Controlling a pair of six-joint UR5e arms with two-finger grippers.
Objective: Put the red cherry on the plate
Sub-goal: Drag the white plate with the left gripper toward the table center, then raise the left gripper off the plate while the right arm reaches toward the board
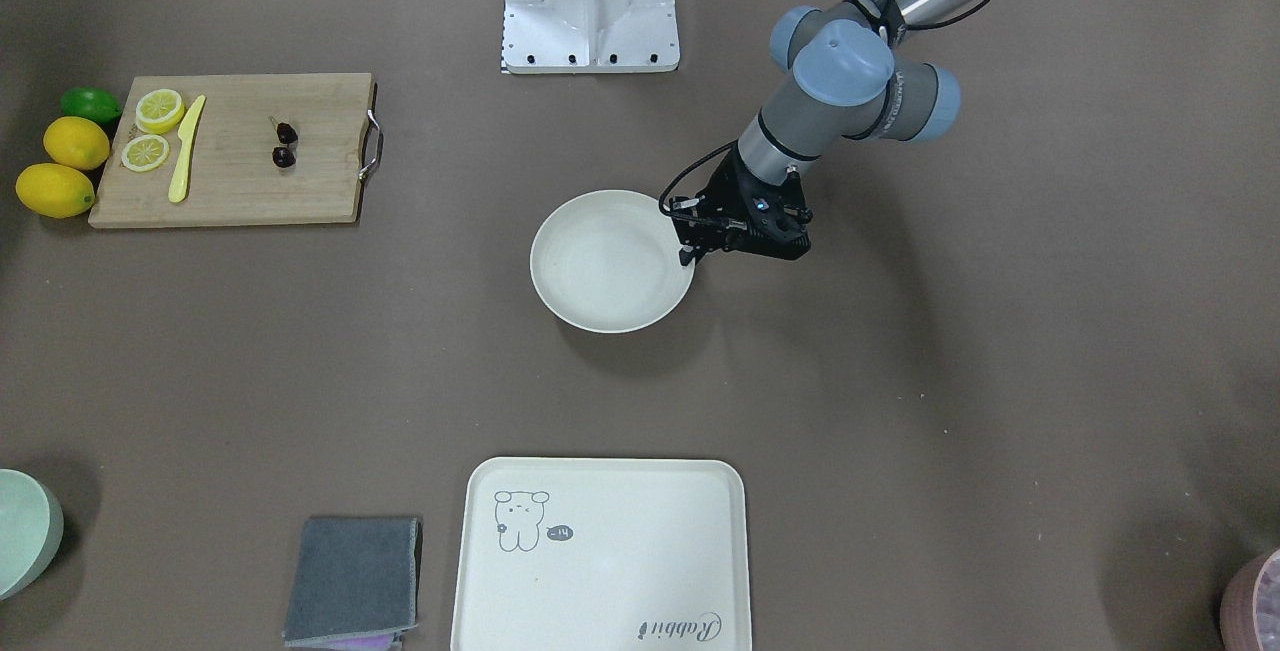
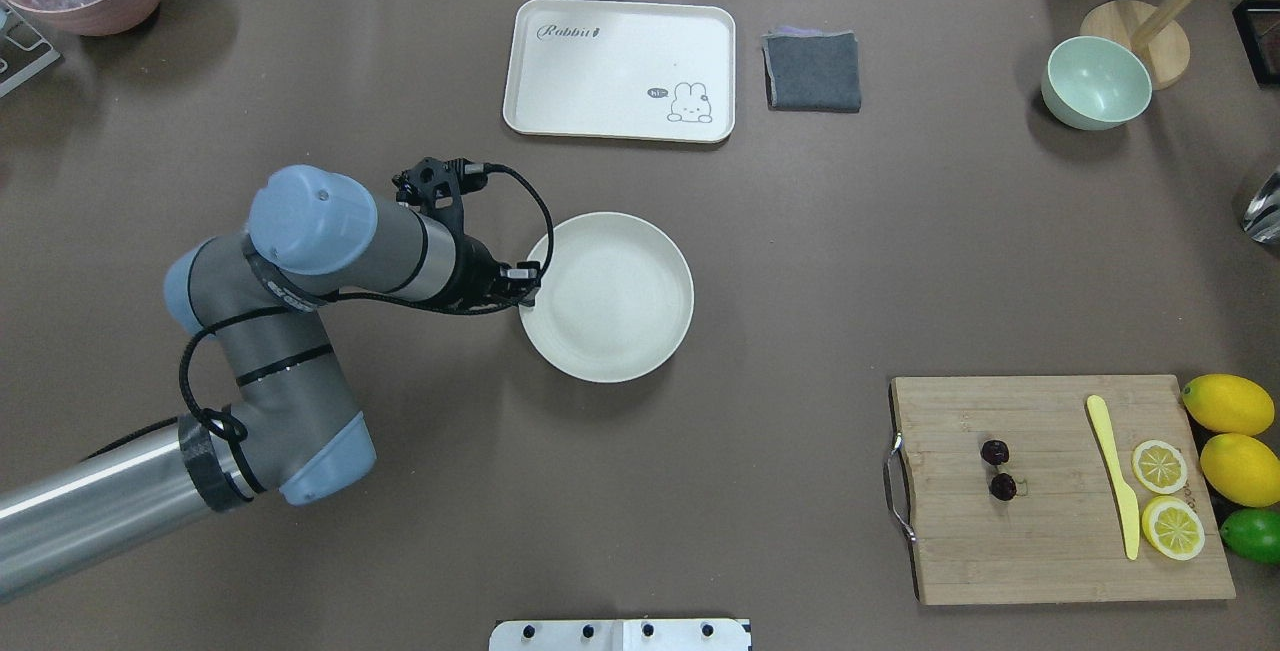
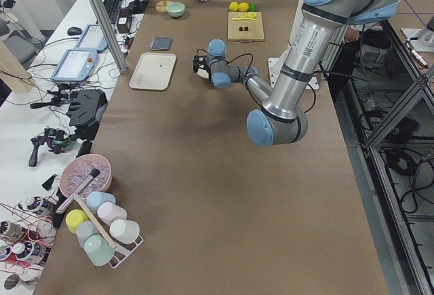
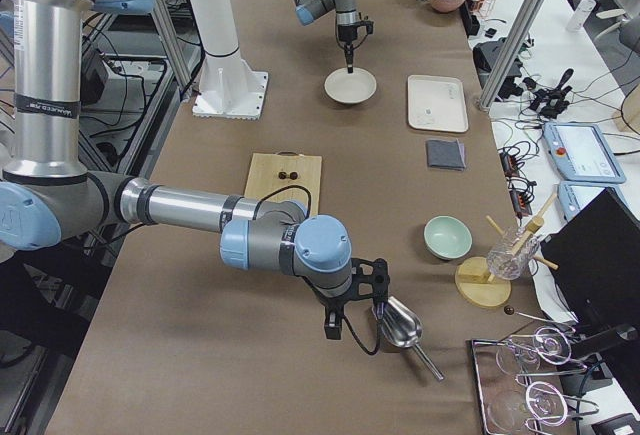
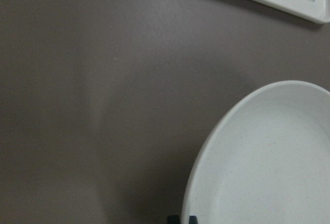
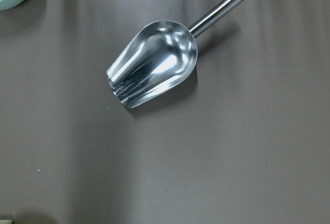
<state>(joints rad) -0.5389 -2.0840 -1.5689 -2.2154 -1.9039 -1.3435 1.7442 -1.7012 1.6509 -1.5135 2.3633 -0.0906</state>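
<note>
The red cherry [image 2: 998, 471], two dark round fruits on one stem, lies on the wooden cutting board [image 2: 1060, 541] at the table's right; it also shows in the front view [image 1: 285, 144]. Held up over the middle of the table is the round cream plate [image 2: 610, 296] with nothing on it. My left gripper [image 2: 527, 281] is at the plate's left rim and its fingertips [image 5: 192, 219] pinch that rim. My right gripper [image 4: 352, 320] shows only in the exterior right view, above a metal scoop, and it is wide open.
Lemon slices [image 2: 1160, 466], a yellow knife [image 2: 1115, 491], whole lemons [image 2: 1228, 403] and a lime [image 2: 1252, 534] sit at the board's right end. The cream tray [image 2: 620, 69], grey cloth [image 2: 812, 71] and green bowl [image 2: 1096, 81] line the far side. The metal scoop [image 6: 154, 64] lies under the right wrist.
</note>
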